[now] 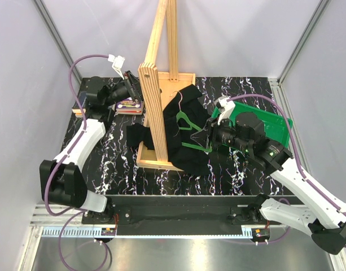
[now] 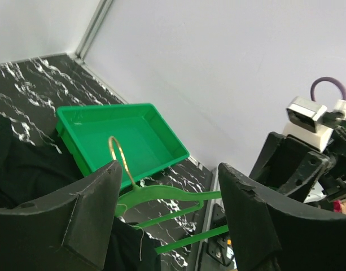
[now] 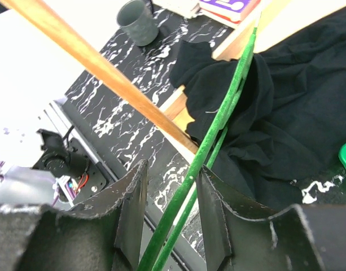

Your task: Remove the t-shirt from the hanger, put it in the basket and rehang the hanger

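Note:
The black t-shirt (image 1: 189, 161) lies crumpled over the base of the wooden stand and the table, and also shows in the right wrist view (image 3: 285, 101) and the left wrist view (image 2: 26, 175). The green hanger (image 1: 188, 131) is tilted up above it, one end still inside the cloth. My right gripper (image 1: 208, 138) is shut on the hanger's other end; its bars (image 3: 229, 101) run slantwise between my fingers (image 3: 173, 172). My left gripper (image 1: 132, 84) is open and empty at the back left, well away. Between its fingers (image 2: 170, 186) the hanger (image 2: 161, 195) and its gold hook show in the distance.
A tall pale wooden stand (image 1: 153, 107) rises mid-table; its bar crosses the right wrist view (image 3: 105, 73). A green tray (image 1: 277, 124) sits at the right (image 2: 171, 129). Books (image 1: 129, 105) lie at the back left. A grey cup (image 3: 138, 21) stands near them.

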`<state>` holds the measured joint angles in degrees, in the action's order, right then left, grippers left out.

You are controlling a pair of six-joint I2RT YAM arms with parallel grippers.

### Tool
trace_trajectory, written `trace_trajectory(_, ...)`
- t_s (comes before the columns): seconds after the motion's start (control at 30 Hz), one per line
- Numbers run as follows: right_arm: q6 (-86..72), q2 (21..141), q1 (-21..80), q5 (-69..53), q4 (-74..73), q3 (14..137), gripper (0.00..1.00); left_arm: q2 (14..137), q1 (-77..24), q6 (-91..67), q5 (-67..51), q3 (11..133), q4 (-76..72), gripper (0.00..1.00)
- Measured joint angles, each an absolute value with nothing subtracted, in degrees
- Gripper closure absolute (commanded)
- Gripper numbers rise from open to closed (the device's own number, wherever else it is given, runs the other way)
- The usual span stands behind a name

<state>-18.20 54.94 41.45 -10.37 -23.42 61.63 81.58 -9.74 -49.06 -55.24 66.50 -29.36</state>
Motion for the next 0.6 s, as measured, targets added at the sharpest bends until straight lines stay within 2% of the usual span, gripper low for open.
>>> trace_trajectory(0.27,-14.4,58.2,41.4,-15.9,-23.6,65.3,1.00,84.2,-11.7,-50.0,-56.4,66.5,-29.0,0.25)
trace_trajectory(0.6,-11.1,60.4,41.3,-20.6,-23.9,68.4,1.00,84.2,-14.1,-44.7,-55.5,67.2,-21.6,0.25)
